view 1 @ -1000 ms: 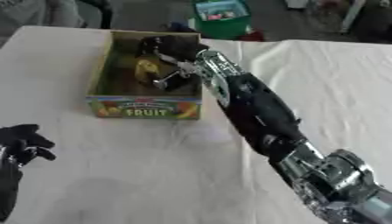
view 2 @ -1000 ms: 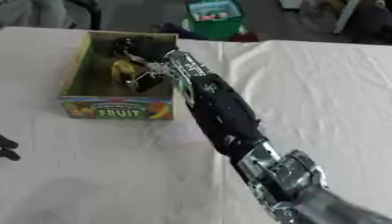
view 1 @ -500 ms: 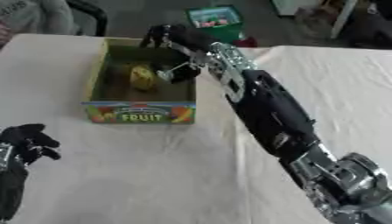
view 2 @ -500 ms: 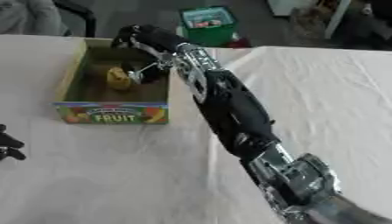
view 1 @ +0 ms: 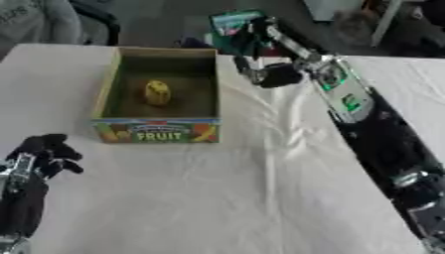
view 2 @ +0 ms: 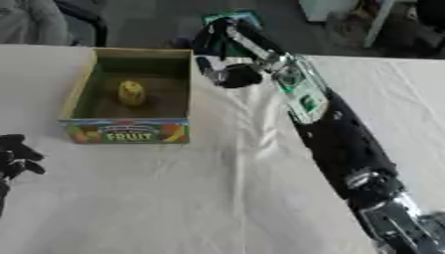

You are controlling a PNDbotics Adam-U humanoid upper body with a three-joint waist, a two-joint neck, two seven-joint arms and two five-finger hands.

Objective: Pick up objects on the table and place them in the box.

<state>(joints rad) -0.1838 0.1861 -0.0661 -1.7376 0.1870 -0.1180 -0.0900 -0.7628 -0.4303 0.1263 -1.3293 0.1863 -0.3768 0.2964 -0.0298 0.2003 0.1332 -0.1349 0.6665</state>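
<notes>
An open cardboard box (view 1: 156,131) with FRUIT printed on its front wall stands on the white tablecloth left of centre. One yellow, lemon-like fruit (view 1: 157,93) lies on its floor. My right hand (view 1: 258,52) hovers just right of the box's far right corner, above the cloth, open and holding nothing; its long black and silver arm runs down to the lower right. Low at the left edge my left hand (view 1: 45,150) rests idle, fingers relaxed and empty.
The table (view 1: 252,193) is covered with a wrinkled white cloth. A green container (view 1: 228,21) sits on the floor beyond the far edge, partly behind my right hand. Grey cloth (view 1: 35,20) shows at the top left.
My right hand has come out of the box and moved right past its wall, leaving the yellow fruit inside. The view has also shifted. The left hand has moved a little towards the box.
</notes>
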